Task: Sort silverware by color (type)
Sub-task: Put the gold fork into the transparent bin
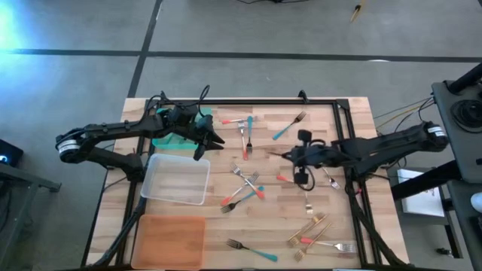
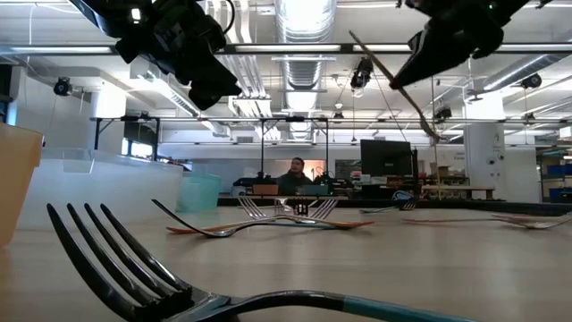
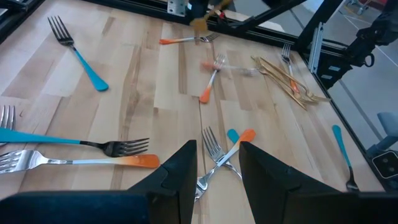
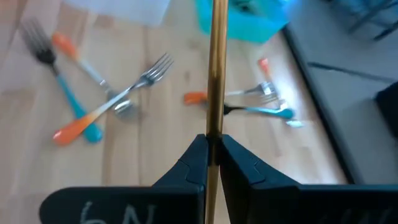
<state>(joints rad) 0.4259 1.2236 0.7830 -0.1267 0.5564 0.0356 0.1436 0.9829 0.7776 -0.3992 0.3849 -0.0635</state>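
Blue-handled and coral-handled forks [image 1: 245, 184] lie scattered flat on the middle of the wooden table, with more at the far side [image 1: 245, 124]. Several gold forks [image 1: 312, 229] lie toward the near right. My right gripper [image 4: 213, 152] hangs above the table's middle [image 1: 290, 154], shut on one gold fork [image 4: 217, 68]. My left gripper [image 3: 217, 171] is open in the air beside the green tray [image 1: 177, 124], over crossed forks [image 3: 217, 155], touching nothing. My right gripper pinches the gold fork by its slim shaft [image 4: 216, 127] between the two fingers, coming from the table's right. The fork is lifted clear of the table and sits tilted in the hold [image 2: 393, 80], sticking out past the fingers on both sides.
A clear tray [image 1: 179, 179] sits on the left of the table, with an orange tray [image 1: 169, 241] nearer and the green one beyond it. A black frame [image 1: 331, 102] runs along the far and right edges. A person sits in the room behind [image 2: 295, 174].
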